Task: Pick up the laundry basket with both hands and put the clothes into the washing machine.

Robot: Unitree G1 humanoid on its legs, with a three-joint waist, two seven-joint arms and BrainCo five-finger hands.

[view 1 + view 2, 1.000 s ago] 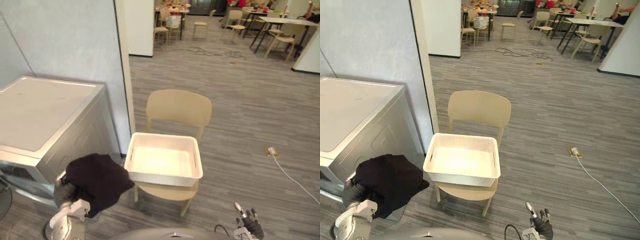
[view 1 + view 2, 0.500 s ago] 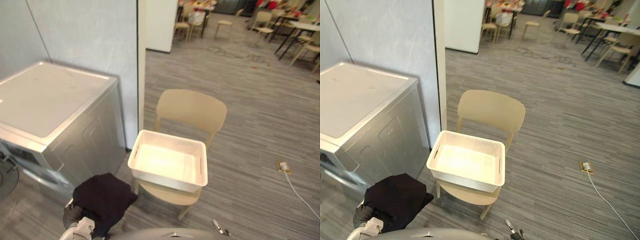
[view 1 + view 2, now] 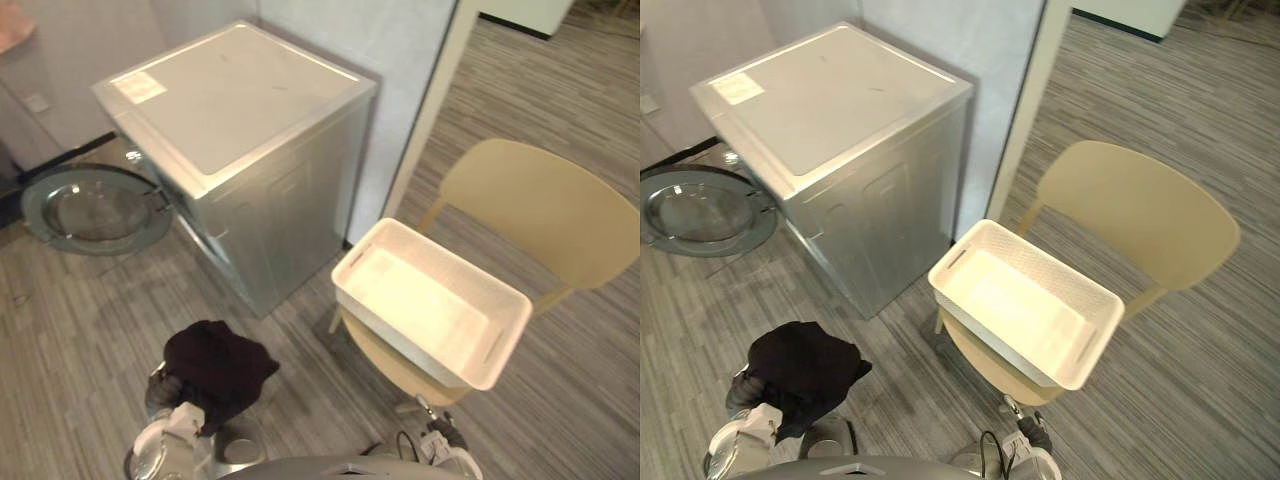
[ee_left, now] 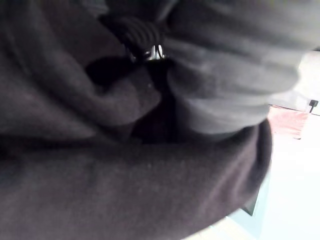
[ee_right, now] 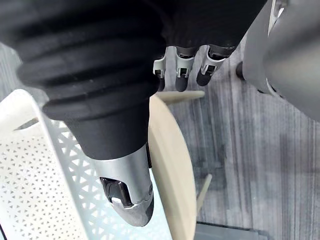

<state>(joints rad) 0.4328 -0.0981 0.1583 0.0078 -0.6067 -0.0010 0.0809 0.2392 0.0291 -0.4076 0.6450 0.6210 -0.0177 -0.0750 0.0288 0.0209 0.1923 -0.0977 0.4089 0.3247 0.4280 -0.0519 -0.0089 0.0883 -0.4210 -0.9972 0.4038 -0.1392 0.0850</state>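
Left hand holding a dark garment, right hand slack
At 7 o'clock the left hand's fingers are nearly closed, gripping the garment; at 5 o'clock the right hand's fingers hang relaxed, holding nothing. The laundry basket sits on a chair at 4 o'clock; the washing machine stands at 11, door open.

Basket on chair; washer L of it.
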